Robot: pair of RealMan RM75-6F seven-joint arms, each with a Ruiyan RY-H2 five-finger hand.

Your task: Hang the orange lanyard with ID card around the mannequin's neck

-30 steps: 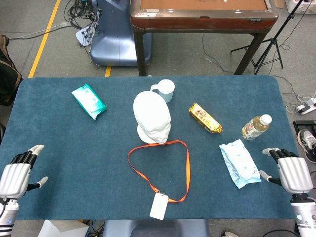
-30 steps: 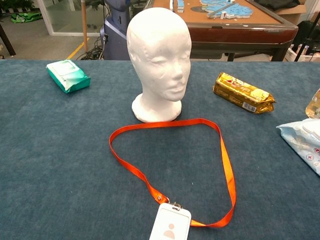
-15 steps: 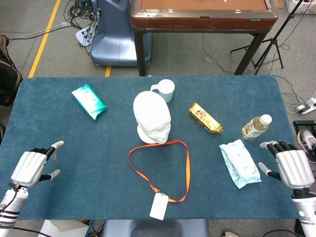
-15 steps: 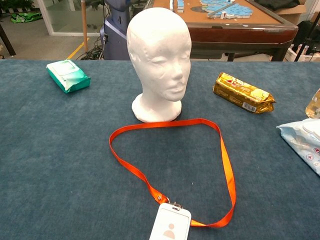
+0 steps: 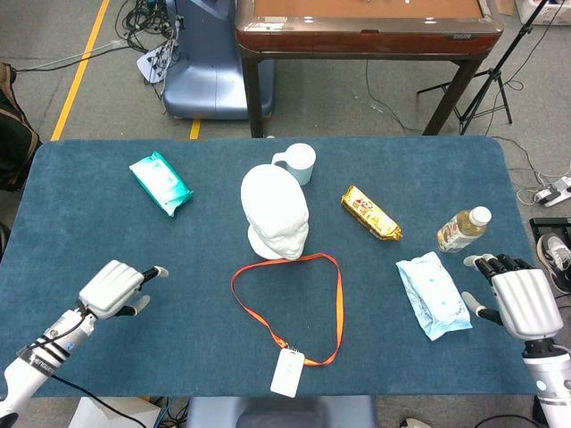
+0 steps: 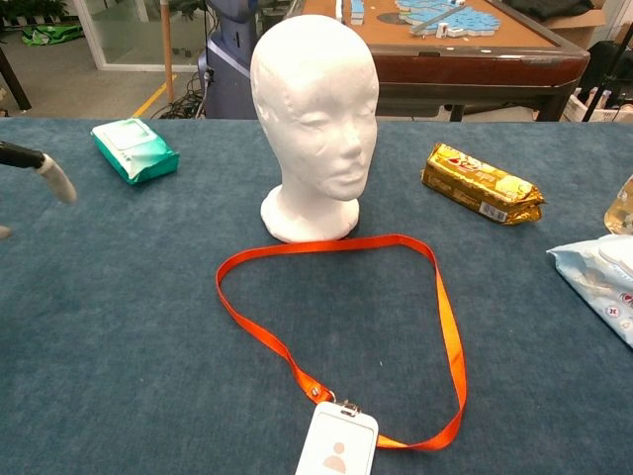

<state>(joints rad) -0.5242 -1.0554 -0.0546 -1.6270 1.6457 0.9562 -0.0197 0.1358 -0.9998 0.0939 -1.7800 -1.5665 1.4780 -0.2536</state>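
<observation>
A white foam mannequin head (image 5: 275, 212) (image 6: 315, 109) stands upright at the table's middle. Just in front of it the orange lanyard (image 5: 338, 294) (image 6: 447, 317) lies flat in a loop, with its white ID card (image 5: 287, 372) (image 6: 337, 441) near the front edge. My left hand (image 5: 113, 288) hovers open over the table, well left of the loop; a fingertip (image 6: 51, 176) shows at the chest view's left edge. At the table's right edge my right hand (image 5: 517, 301) is open and holds nothing, beside the pale blue pack.
A green wipes pack (image 5: 161, 183) lies at the back left. A white mug (image 5: 298, 162) stands behind the head. A gold snack packet (image 5: 370, 213), a small bottle (image 5: 463, 229) and a pale blue wipes pack (image 5: 432, 294) sit to the right.
My left hand has moved from the table's left edge inward toward the lanyard. The right hand has crept slightly forward. The lanyard and head have not moved.
</observation>
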